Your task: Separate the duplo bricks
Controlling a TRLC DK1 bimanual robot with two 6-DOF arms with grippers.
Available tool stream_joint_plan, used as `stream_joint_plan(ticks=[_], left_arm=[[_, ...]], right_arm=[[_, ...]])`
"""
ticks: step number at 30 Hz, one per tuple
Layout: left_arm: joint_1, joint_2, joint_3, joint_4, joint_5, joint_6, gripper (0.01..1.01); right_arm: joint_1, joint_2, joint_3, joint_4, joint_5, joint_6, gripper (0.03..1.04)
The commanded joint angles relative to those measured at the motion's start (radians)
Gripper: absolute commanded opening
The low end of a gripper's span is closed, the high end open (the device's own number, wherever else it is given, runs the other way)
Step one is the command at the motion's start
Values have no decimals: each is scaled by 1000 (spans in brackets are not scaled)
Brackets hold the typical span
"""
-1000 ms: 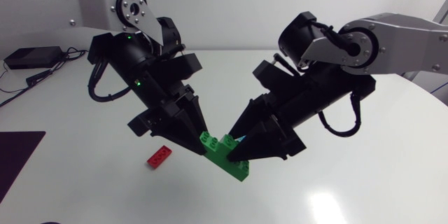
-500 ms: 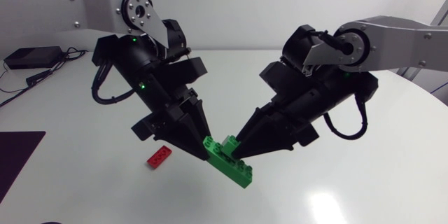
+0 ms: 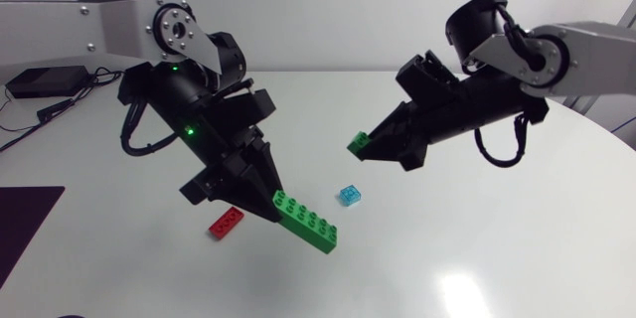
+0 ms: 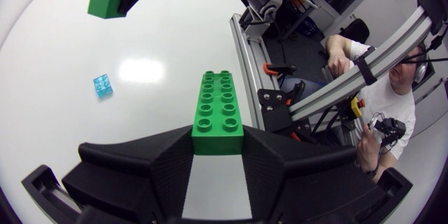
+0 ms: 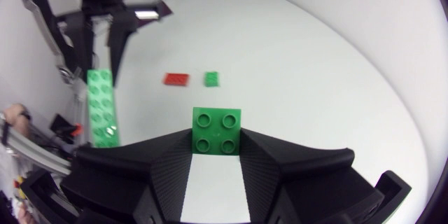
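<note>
The left gripper (image 3: 266, 202) was clamped on one end of a long green duplo brick (image 3: 306, 223), a wedge finger pressed to each of its long sides. In the left wrist view the brick (image 4: 218, 105) stuck straight out ahead of the fingertips, studs up, two rows running away from the gripper. From above, its free end slanted down toward the white table (image 3: 517, 248); I couldn't tell whether it touched.

The right gripper (image 3: 372, 146) was well apart from the left one and higher, squeezing a small green two-by-two brick (image 3: 358, 142) at its very tip. In the right wrist view that brick (image 5: 217, 129) sat studs up, gripped from both sides by the black fingers. The two green bricks were fully apart, with open table between them.

On the table between the two grippers lay a small translucent blue brick (image 3: 349, 195), touched by neither. A flat red brick (image 3: 227, 221) lay on the table just beside the left gripper, on the side away from the right arm. Both arms came in from the sides and angled their grippers down toward the middle of the table.
</note>
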Motion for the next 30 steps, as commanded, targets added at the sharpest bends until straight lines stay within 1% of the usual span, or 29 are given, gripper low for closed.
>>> stream_joint_plan(ticks=[1, 3, 5, 8, 11, 14, 17, 20, 24, 27, 30], left_arm=[[14, -36, -53, 35, -13, -32, 369], [12, -54, -90, 93, -28, -70, 369], [11, -72, -122, 153, -41, -110, 369], [19, -88, -141, 204, -53, -150, 369], [26, -109, -168, 233, -54, -170, 369], [43, -148, -190, 246, -62, -178, 370], [89, -195, -177, 245, -67, -181, 370], [158, -238, -147, 245, -99, -184, 370], [262, -286, -121, 248, -126, -182, 370], [321, -322, -161, 274, -145, -176, 370], [359, -350, -228, 323, -173, -175, 370]], right_arm=[[67, -20, -134, 86, 176, 63, 259], [96, 9, -199, 147, 291, 62, 259], [119, 38, -242, 190, 352, 59, 261], [176, 81, -294, 282, 490, 56, 261], [193, 121, -292, 291, 507, 63, 261], [249, 150, -295, 317, 507, 72, 261], [314, 219, -249, 324, 510, 92, 261], [360, 288, -172, 317, 510, 103, 261], [397, 399, -31, 287, 513, 109, 261], [418, 463, 70, 268, 513, 112, 261], [432, 541, 171, 242, 513, 114, 262]])
